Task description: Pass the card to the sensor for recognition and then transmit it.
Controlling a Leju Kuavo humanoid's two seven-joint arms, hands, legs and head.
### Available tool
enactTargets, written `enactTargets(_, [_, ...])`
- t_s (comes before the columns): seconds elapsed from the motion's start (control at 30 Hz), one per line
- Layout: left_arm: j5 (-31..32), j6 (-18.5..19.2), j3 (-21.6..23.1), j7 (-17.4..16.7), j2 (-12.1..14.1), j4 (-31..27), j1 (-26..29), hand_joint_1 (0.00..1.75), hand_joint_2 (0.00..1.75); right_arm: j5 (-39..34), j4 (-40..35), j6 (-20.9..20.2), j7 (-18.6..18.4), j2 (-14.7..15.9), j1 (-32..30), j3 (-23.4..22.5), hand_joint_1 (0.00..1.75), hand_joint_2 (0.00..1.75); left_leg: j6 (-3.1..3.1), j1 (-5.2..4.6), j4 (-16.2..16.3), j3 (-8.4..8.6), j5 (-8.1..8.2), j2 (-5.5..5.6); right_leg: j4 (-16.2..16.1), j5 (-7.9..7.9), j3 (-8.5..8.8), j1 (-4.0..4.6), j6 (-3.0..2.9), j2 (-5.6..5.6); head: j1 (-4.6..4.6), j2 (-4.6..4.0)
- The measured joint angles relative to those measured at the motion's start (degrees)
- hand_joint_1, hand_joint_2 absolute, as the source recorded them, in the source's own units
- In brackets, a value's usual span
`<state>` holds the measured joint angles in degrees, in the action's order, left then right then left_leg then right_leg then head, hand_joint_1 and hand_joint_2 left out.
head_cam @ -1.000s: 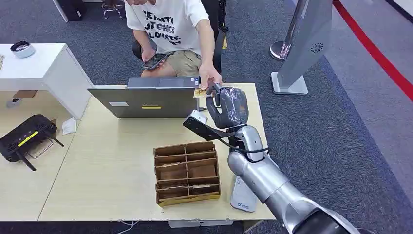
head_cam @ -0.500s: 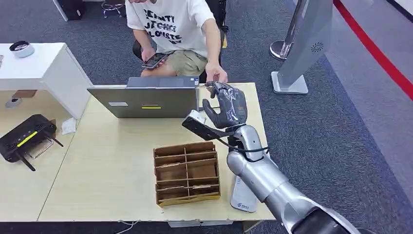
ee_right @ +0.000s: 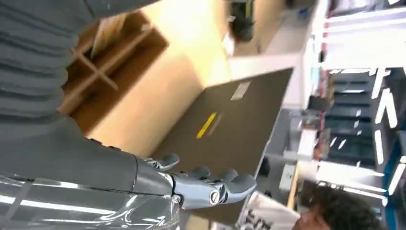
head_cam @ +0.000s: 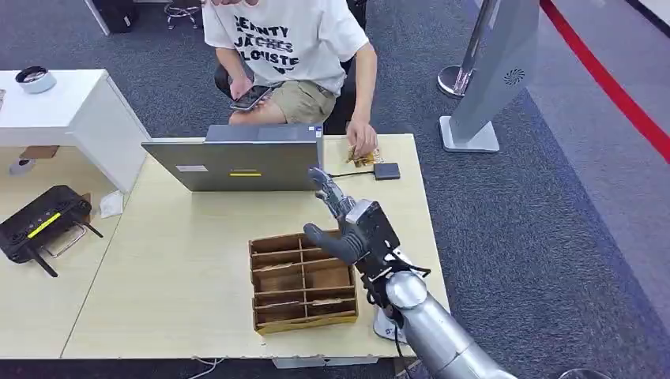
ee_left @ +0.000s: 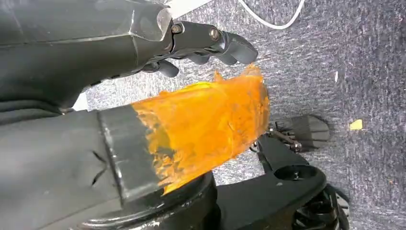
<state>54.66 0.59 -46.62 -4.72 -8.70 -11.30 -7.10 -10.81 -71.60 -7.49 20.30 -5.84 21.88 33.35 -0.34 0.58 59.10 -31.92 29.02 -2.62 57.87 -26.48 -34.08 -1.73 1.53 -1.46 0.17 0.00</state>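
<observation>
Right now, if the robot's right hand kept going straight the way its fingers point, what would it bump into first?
Most likely the laptop. The right hand hangs open above the table, fingers aimed at the laptop's lid, nothing between. Depth is unclear, so it might pass just beside it.

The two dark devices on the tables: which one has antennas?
The black router on the left table has antennas. The small dark square box, by the person's hand on the far edge, is flat with only a cable.

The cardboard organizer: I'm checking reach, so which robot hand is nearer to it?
Right. The right hand hovers open over the cardboard organizer's far right corner; the left hand hangs low over the carpet, away from the table.
</observation>
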Motion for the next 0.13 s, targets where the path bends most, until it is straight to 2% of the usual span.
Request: enactTargets(0.13, [0.22,0.07,0.0,0.02,0.26,0.0,-0.03,0.0,0.0,-6.97,-3.09,-6.67,0.68,1.18,-2.72,-0.55,0.0,0.0,0.0,-0.01,0.0,0.01,0.0,0.0,-0.01,0.0,0.0,0.0,0.0,0.0,0.0,0.0])
